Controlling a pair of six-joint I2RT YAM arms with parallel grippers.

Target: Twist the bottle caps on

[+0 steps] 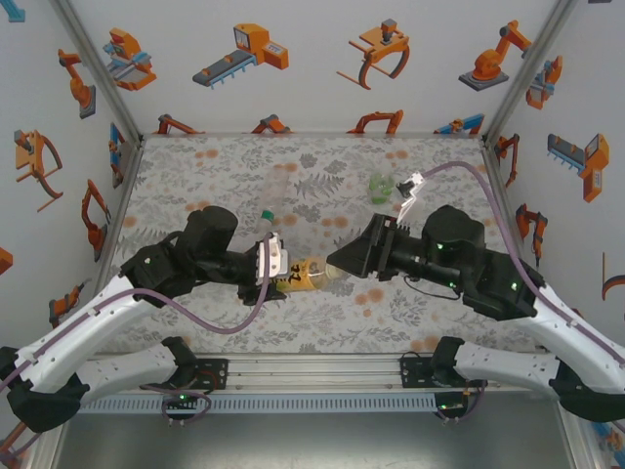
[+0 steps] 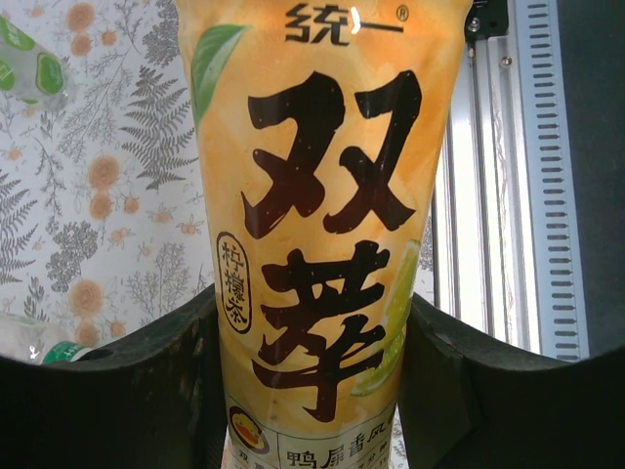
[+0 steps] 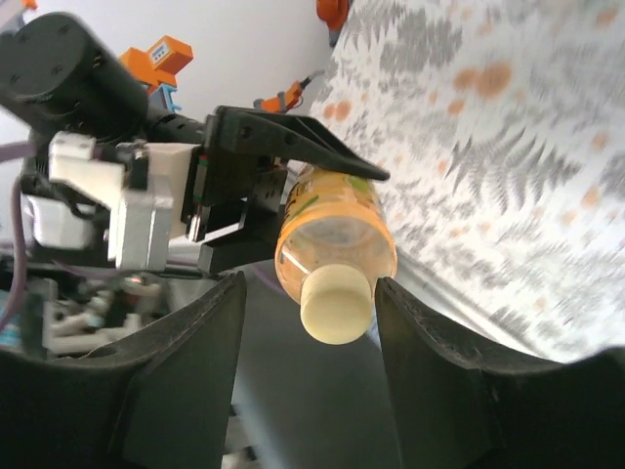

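Note:
My left gripper [image 1: 278, 266] is shut on the amber bottle [image 1: 305, 275] and holds it sideways above the table, neck toward the right arm. Its yellow label with dark writing [image 2: 327, 244] sits between my left gripper's [image 2: 311, 308] two fingers. A pale bottle cap [image 3: 335, 304] sits on the neck of this bottle [image 3: 332, 230]. My right gripper [image 3: 311, 288] stands open around the cap, both fingers clear of it, with the wider gap on the left. From above, my right gripper [image 1: 337, 264] meets the bottle's neck end.
A clear bottle with a green label [image 1: 383, 186] lies at the back right, also visible from the left wrist [image 2: 24, 63]. A plain clear bottle [image 1: 278, 188] lies at the back centre with a green cap [image 1: 266, 215] by it. The metal rail [image 1: 312, 369] runs along the near edge.

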